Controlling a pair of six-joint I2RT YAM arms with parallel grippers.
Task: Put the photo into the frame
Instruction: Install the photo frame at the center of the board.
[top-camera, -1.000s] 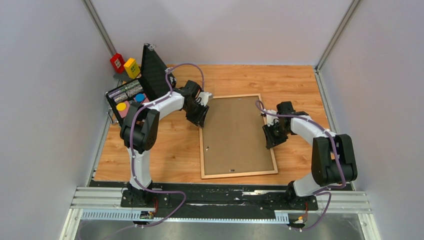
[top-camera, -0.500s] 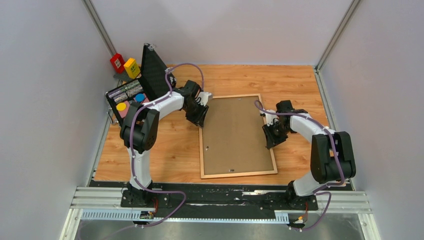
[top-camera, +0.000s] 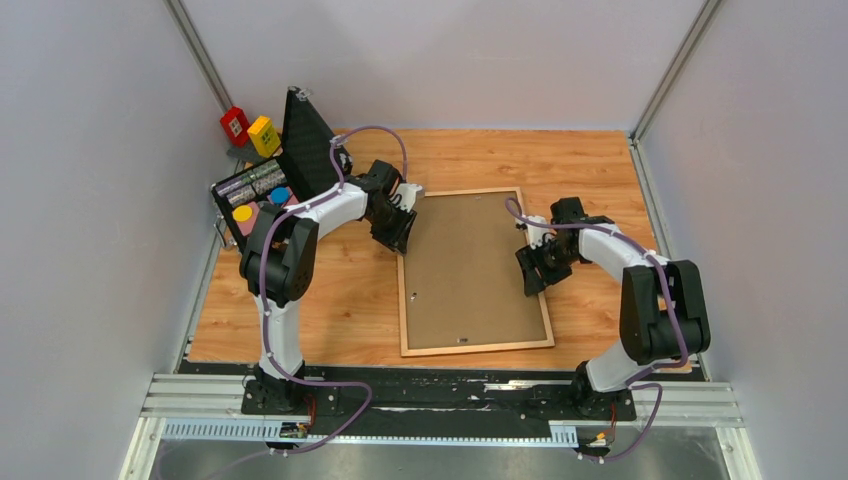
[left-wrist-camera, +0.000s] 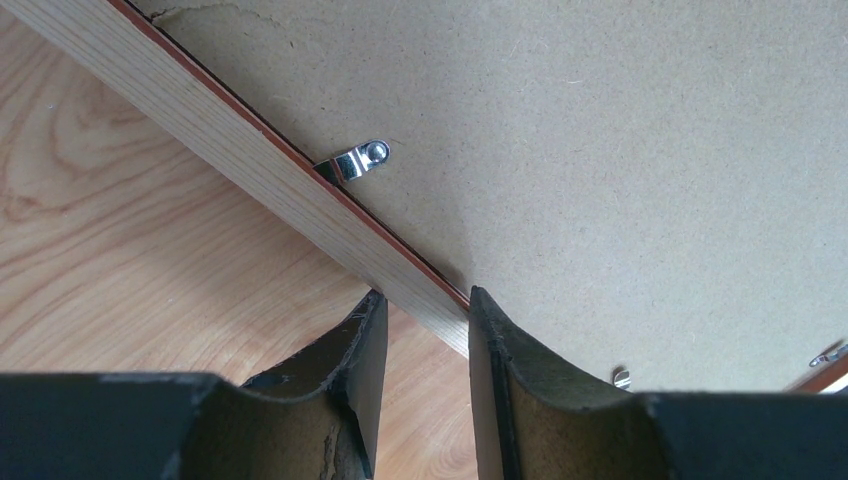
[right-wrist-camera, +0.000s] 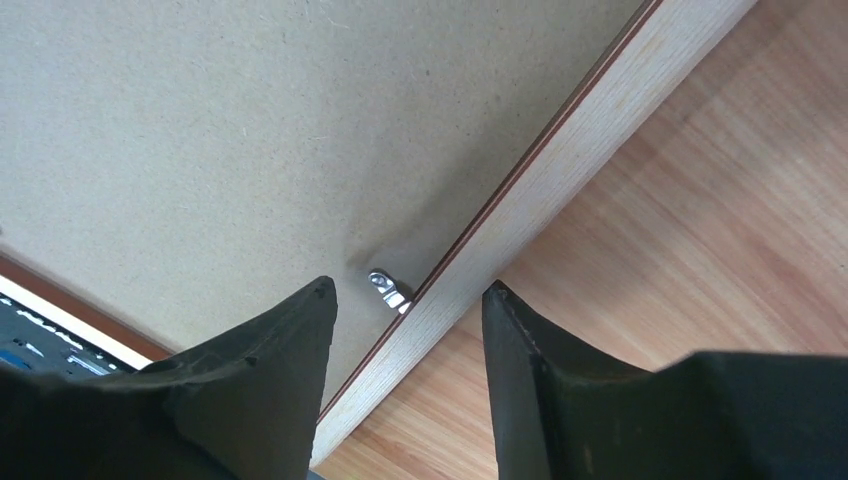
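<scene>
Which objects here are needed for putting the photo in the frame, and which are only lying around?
Needed: frame, lying face down; backing board in it; metal clip; left gripper astride the frame rail; right gripper.

Lying around: black case; red block; yellow block.

Photo hidden beneath backing board

A large rectangular wooden frame lies flat, back side up, in the middle of the table. Its pale wood rails surround a plain brown backing board held by small metal clips.
</scene>
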